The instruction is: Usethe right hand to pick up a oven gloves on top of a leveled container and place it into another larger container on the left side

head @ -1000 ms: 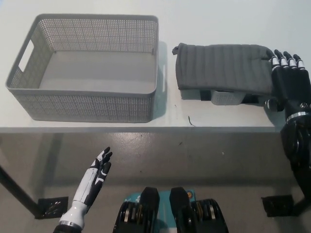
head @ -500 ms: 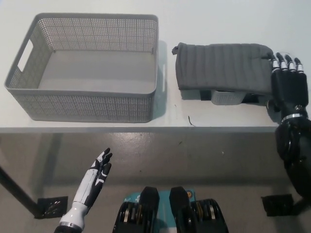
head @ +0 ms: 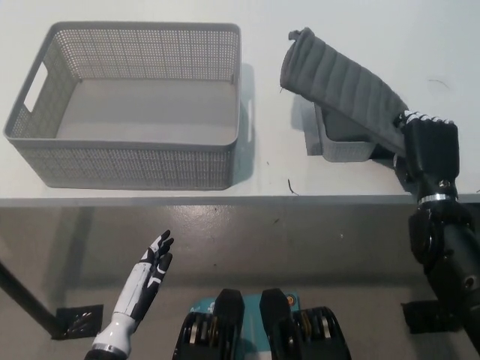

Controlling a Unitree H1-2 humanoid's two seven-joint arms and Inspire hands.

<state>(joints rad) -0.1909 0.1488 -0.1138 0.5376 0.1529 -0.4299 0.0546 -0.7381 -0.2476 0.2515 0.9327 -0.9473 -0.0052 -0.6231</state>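
Nearest, the left robot hand (head: 152, 268) rests below the bench (head: 360, 187) edge, fingers spread. On the bench, the right robot hand (head: 429, 150) pinches the oven glove (head: 341, 82), lifted slanting over the small container (head: 343, 142). The larger basket (head: 127, 161) sits left of that container.

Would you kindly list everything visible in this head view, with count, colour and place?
Basket: one, grey, perforated walls, on the table's left part, nothing in it.
Oven glove: one, dark grey, quilted, tilted and raised above the small container, one end held by the right hand.
Small container: one, light grey, on the table right of the basket, partly under the glove.
Table: one, white, across the upper picture.
Floor: grey, below the table edge.
Left hand: one, white, lower left, below the table, open, resting.
Right hand: one, black, at right, shut on the glove's end.
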